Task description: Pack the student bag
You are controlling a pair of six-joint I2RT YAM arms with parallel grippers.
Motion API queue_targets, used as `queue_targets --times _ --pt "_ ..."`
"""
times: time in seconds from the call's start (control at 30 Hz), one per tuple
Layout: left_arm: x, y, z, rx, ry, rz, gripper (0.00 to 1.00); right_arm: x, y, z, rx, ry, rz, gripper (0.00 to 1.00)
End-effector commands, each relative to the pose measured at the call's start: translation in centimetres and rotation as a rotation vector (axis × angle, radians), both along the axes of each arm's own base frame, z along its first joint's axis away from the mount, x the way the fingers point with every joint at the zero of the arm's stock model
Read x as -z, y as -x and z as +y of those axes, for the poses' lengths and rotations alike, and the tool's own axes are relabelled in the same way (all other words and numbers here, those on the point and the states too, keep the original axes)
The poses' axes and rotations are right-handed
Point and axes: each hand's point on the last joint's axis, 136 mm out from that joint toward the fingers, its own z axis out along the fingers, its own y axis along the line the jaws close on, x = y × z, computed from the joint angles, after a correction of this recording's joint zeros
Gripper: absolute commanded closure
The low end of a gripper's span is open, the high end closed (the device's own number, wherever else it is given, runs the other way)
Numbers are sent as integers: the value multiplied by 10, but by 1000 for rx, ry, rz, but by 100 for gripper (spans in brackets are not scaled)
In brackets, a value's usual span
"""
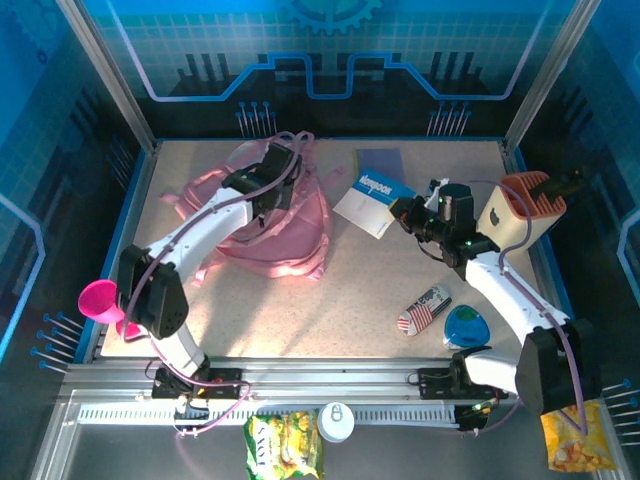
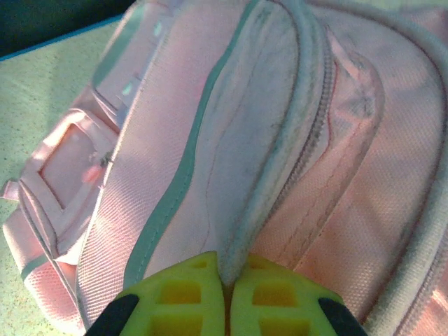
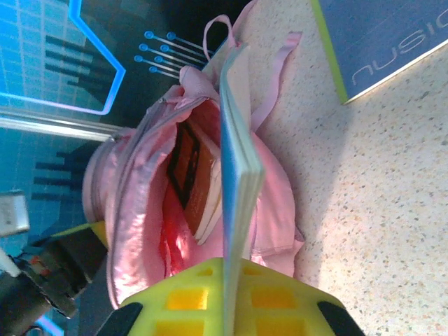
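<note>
The student bag (image 1: 285, 225), a soft pink backpack, lies at the back left of the table. My left gripper (image 1: 262, 195) holds it by the edge. In the left wrist view, the left gripper (image 2: 229, 271) is shut on the pale piped edge of the student bag (image 2: 294, 140) beside the zip. My right gripper (image 1: 408, 213) is shut on a thin blue-and-white book (image 1: 370, 197) just right of the bag. Seen from the right wrist, this book (image 3: 236, 168) stands edge-on between the fingers of the right gripper (image 3: 234, 273), in front of the bag's open mouth (image 3: 150, 210), where a brown book (image 3: 194, 175) sits inside.
A grey-blue book (image 1: 380, 162) lies flat behind the held one. The beige-and-orange pen holder (image 1: 528, 205) stands at the right. A flag-patterned case (image 1: 425, 308) and a blue oval thing (image 1: 466, 326) lie front right. A pink cup (image 1: 98, 300) sits by the left edge.
</note>
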Motion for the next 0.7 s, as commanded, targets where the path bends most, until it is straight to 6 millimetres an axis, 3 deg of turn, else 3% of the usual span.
queue_targets --times 0.0,0.3,0.47,0.67 --pt "-47 -6 -7 -18 149 -158 100 -8 7 25 -112 -35 -40 100" --pt "-78 -13 -16 27 240 -214 100 -6 -4 91 -212 -165 -20 100" --pt "-82 -11 -24 83 259 -197 100 -2 -19 119 -230 -209 12 100" --pt "-75 -4 -30 122 265 -110 100 23 -46 139 -170 -219 99 100"
